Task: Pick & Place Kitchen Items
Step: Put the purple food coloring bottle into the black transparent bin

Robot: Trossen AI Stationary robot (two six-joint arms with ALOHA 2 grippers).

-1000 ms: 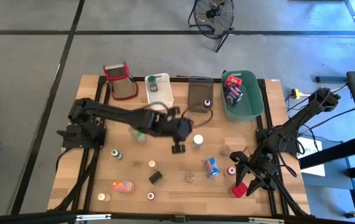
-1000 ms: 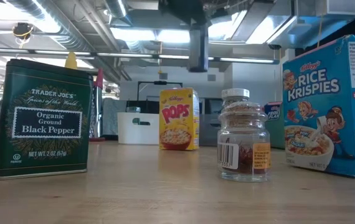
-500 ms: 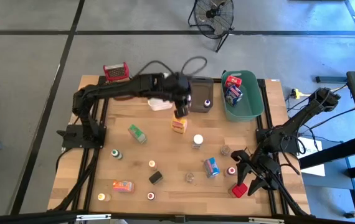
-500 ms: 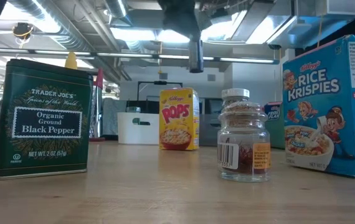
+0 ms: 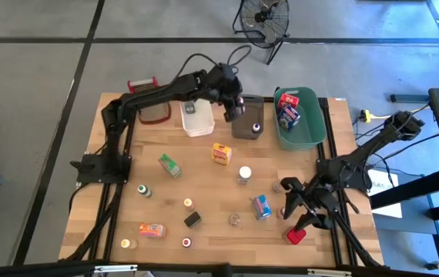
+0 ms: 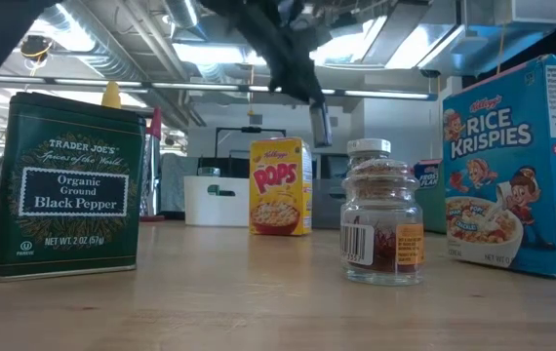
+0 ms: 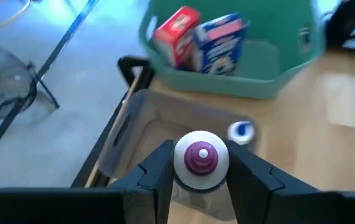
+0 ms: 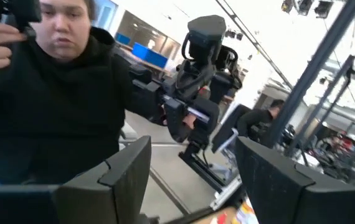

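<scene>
A small bottle (image 7: pixel 201 158) with a white cap and a purple centre hangs over the grey tub (image 7: pixel 141 127), with my left gripper (image 5: pixel 231 109) shut on it. A blue-capped bottle (image 7: pixel 240 130) lies inside that tub. Beyond it the green tub (image 7: pixel 252 78) holds a red box and a blue box. The other kitchen items stand on the table: a yellow box (image 5: pixel 221 154), a green box (image 5: pixel 169 165), a white-capped jar (image 5: pixel 244 174) and a blue box (image 5: pixel 262 206). My right gripper (image 5: pixel 300 219) waits open at the near right. My left gripper pinches the bottle between its two fingers at the sides of the white cap (image 7: pixel 179 163). The fingers slant down toward the table's right side. The bottle is lifted clear above the grey tub, its cap up.
A white tub (image 5: pixel 196 115) stands left of the grey one, and a red-topped grater (image 5: pixel 146 91) at the far left. A dark tin (image 5: pixel 192 219), an orange box (image 5: pixel 152 229) and several little bottles are scattered along the near half. A person shows in the right wrist view.
My left gripper has swung from the middle of the table toward the far edge and a little to the right, carrying the bottle level, and now hangs over the grey tub. The yellow box that the arm covered now shows.
</scene>
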